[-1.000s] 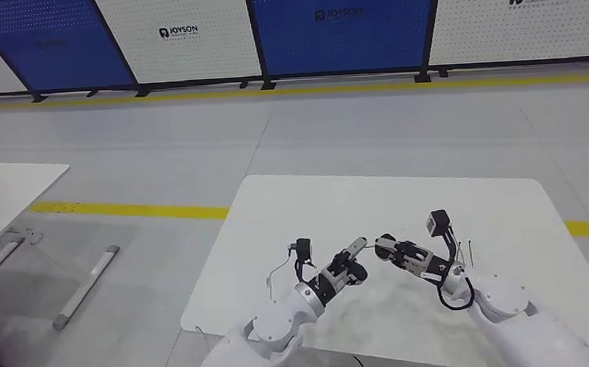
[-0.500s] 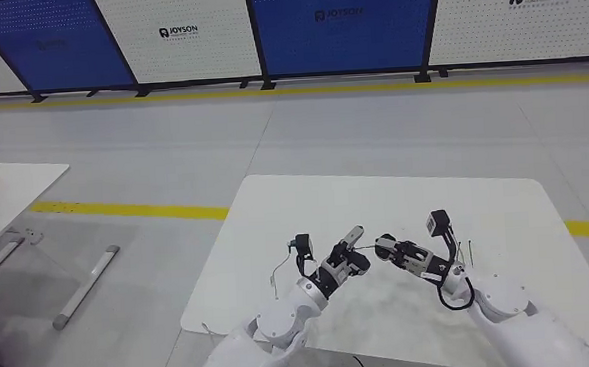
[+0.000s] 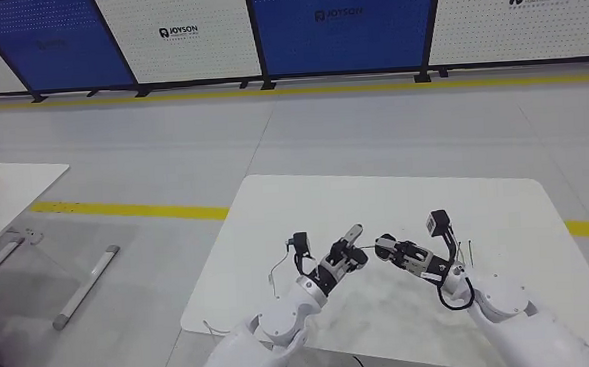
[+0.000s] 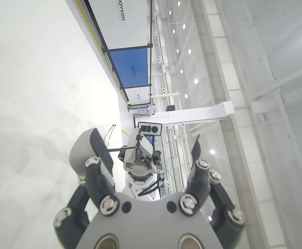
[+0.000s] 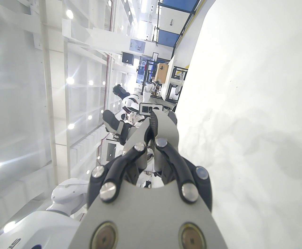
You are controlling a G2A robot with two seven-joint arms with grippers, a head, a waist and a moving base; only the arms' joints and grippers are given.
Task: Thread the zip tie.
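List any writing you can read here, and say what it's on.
White wall panels: a dark brand logo, left unquoted; the smaller line under it is too small to read.
Blue wall panel: a faint logo, too dim to read.
Table: no writing.
Zip tie: too thin to tell.

A plain white tabletop (image 3: 395,193), four-sided with straight edges, stands on a grey floor crossed by a yellow line. Two thin dark ties (image 4: 110,132) lie side by side directly on it, towards its right side, each ending in a small dark head. They run almost parallel, close together but apart. A few tiny dark specks dot the surface.
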